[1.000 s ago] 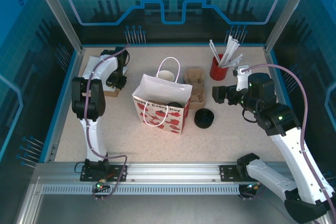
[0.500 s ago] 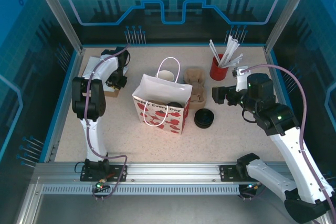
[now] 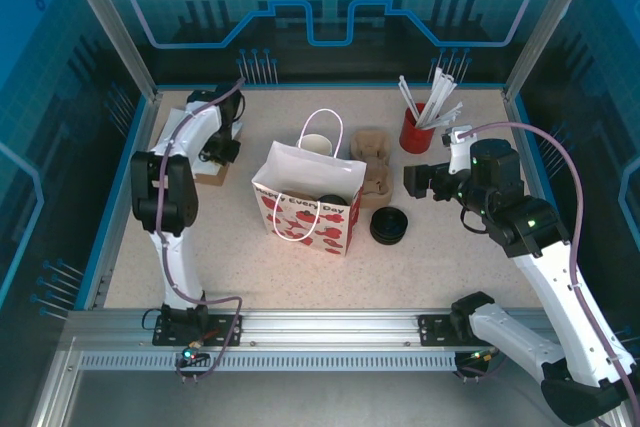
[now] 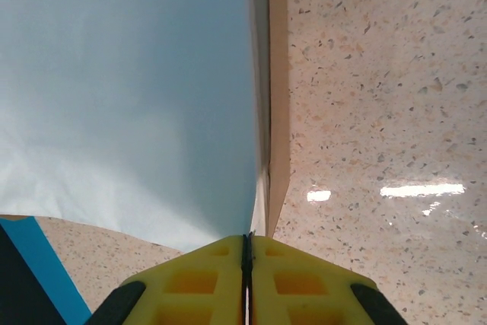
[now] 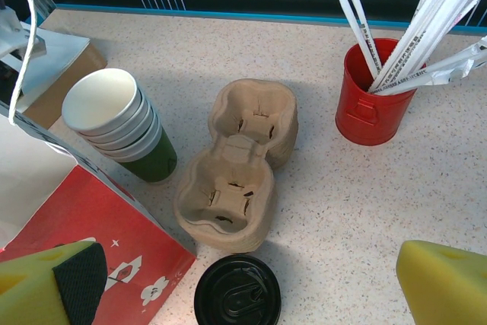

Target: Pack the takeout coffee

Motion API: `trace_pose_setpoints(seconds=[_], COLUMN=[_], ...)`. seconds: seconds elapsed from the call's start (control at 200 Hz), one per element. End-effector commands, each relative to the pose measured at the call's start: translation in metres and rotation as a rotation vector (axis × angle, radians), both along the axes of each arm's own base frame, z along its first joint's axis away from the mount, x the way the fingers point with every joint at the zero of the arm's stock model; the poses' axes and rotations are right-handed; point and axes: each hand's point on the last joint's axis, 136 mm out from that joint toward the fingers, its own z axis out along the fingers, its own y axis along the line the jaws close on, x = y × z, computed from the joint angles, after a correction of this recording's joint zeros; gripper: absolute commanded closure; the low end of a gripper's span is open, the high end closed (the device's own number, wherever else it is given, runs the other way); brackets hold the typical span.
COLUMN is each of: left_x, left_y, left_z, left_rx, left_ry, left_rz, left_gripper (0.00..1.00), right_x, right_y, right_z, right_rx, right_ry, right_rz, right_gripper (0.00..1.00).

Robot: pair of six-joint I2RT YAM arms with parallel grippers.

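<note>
Left gripper (image 4: 247, 240), fingers pressed together at white paper sheet (image 4: 129, 89) edge, far left. Takeout coffee (image 3: 334, 203) sits in paper bag (image 3: 300, 175), rightward. Right gripper (image 3: 415, 184), spread wide, nearer.

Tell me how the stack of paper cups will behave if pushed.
The stack of paper cups looks empty, so probably light. It stands on a narrow green base with wider rims above, so a high push would likely tip it. Round, it might then roll.

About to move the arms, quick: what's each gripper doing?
Left gripper: closed, fingers pinching the white sheet's edge.
Right gripper: open, holding nothing.
</note>
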Motion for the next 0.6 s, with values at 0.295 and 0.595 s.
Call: trace_pose_setpoints(seconds=[0.295,0.595], left_x=[0.006,0.002], left_y=[0.014,0.038], left_z=[0.079,0.177], left_rx=[0.083,0.229], left_ry=[-0.22,-0.526], left_rz=[-0.002,0.025], left_gripper=[0.97,0.96], right_x=[0.003,0.006], right_y=[-0.004,-0.005], right_z=[0.003,0.011], right_rx=[-0.01,-0.02], right_ry=[-0.012,-0.041], right_rz=[-0.013,-0.011], right_gripper=[0.0,0.0])
